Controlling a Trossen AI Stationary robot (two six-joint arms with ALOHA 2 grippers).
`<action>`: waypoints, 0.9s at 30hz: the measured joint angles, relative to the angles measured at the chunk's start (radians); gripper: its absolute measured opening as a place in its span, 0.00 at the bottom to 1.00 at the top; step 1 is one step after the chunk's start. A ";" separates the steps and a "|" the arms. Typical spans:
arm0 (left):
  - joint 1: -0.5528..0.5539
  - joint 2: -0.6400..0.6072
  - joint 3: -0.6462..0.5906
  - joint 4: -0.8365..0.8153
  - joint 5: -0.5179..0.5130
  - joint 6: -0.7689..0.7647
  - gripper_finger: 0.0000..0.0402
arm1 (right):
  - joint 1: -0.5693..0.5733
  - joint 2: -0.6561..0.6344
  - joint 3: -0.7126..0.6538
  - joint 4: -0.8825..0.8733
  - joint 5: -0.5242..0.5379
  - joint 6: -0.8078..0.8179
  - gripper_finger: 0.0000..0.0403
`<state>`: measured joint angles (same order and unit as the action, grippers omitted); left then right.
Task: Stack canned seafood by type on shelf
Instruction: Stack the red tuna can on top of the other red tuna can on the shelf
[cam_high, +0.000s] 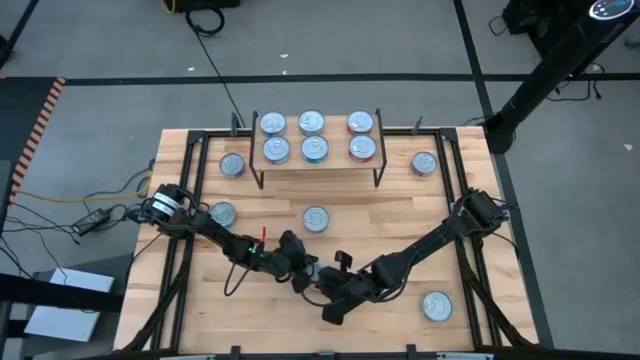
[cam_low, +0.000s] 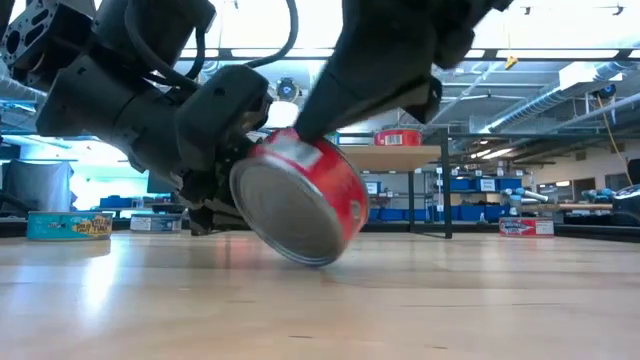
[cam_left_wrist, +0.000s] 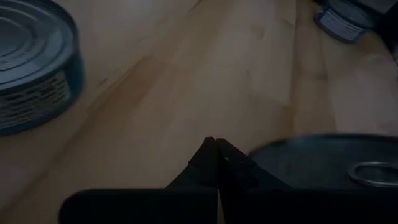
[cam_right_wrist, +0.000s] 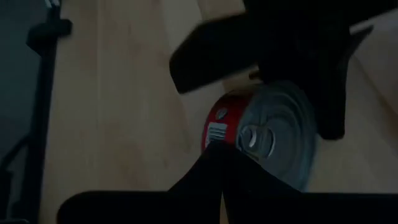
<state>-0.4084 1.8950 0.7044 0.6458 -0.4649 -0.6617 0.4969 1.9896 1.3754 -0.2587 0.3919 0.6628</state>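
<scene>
Both my grippers clenched empty, left (cam_left_wrist: 216, 144) and right (cam_right_wrist: 222, 149), tilted red can (cam_low: 300, 195) pinched between them.

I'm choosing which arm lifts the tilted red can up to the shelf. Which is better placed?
Probably right: the right gripper, shut, sits against the red can, and the shelf's red cans are on its side. The left gripper, shut, is beside it.

Bare tabletop (cam_high: 400, 225) between lone can (cam_high: 315, 219) and shelf (cam_high: 318, 163) legs.
</scene>
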 joint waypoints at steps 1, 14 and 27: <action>-0.001 0.000 0.000 0.003 0.004 0.000 0.00 | 0.000 0.000 0.007 -0.003 0.000 0.000 0.03; -0.011 0.000 0.000 -0.003 0.038 0.003 0.00 | 0.001 -0.006 0.014 -0.111 0.001 0.109 0.03; -0.019 -0.001 0.003 0.012 0.151 0.003 0.00 | -0.033 -0.052 0.012 -0.171 0.077 0.131 0.03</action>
<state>-0.4269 1.8937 0.7078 0.6578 -0.3143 -0.6586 0.4636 1.9373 1.3872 -0.4297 0.4686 0.7940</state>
